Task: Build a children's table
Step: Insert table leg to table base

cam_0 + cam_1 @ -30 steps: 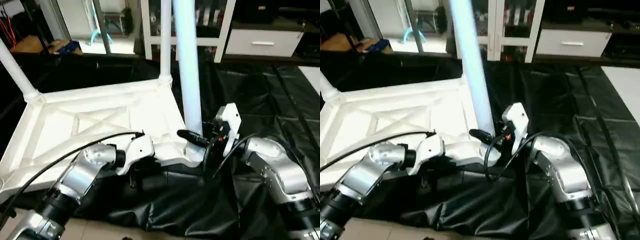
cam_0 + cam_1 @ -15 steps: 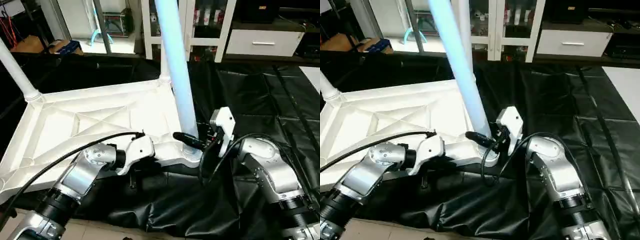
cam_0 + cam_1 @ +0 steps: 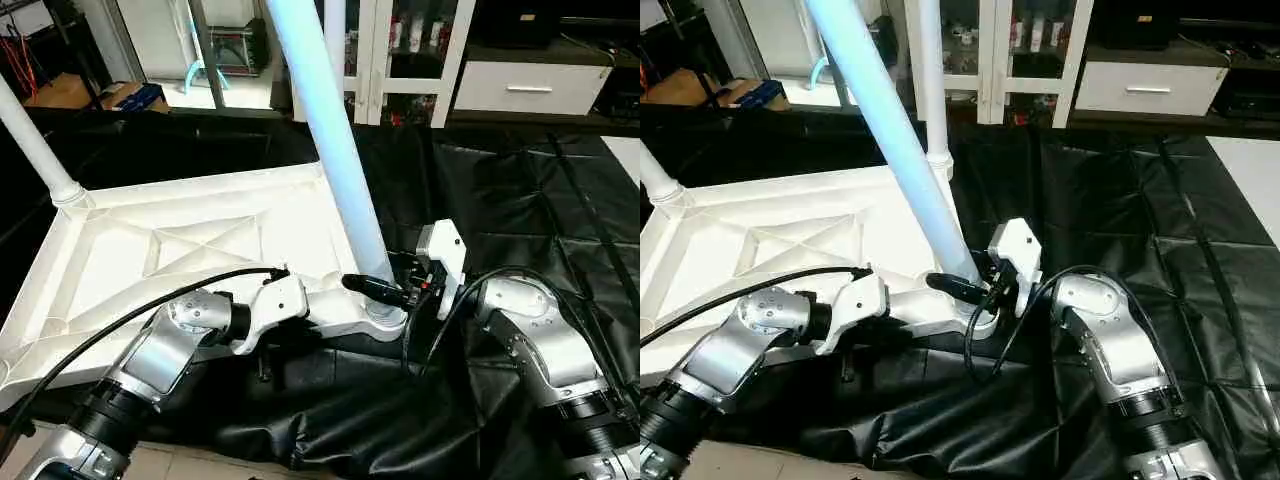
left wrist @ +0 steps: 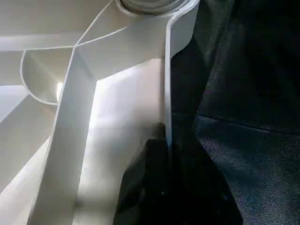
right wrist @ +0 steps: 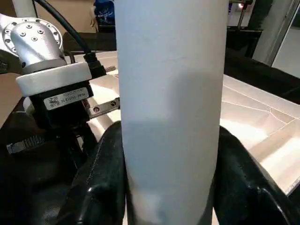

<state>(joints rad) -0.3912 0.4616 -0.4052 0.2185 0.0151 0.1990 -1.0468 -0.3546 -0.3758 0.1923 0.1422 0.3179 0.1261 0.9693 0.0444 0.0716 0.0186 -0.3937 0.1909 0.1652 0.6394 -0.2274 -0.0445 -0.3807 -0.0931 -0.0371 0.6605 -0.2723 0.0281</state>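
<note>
While our right gripper (image 3: 385, 285) clasps the near leg (image 3: 335, 165) between its two black fingers (image 5: 101, 183), low down and just above the corner socket (image 3: 378, 318), that leg leans away to our left rather than standing straight. Its foot sits in the socket at the near right corner of the table top (image 3: 200, 250), which lies upside down on the black sheet (image 3: 520, 200) with its X-ribbed underside facing up.

Our left gripper (image 4: 168, 187) is clenched on the near rim of the top (its wrist view shows the thin white edge wall pinched between the dark fingers, close to that same corner socket).

Two more legs already stand in their sockets: one at the far left corner (image 3: 35, 145), tilted toward our left, and one at the far right corner (image 3: 930, 85), upright behind the leaning leg.

Beyond the sheet we see a white glass-door cabinet (image 3: 400, 50) and a white drawer unit (image 3: 525, 85) against the back of the room.
</note>
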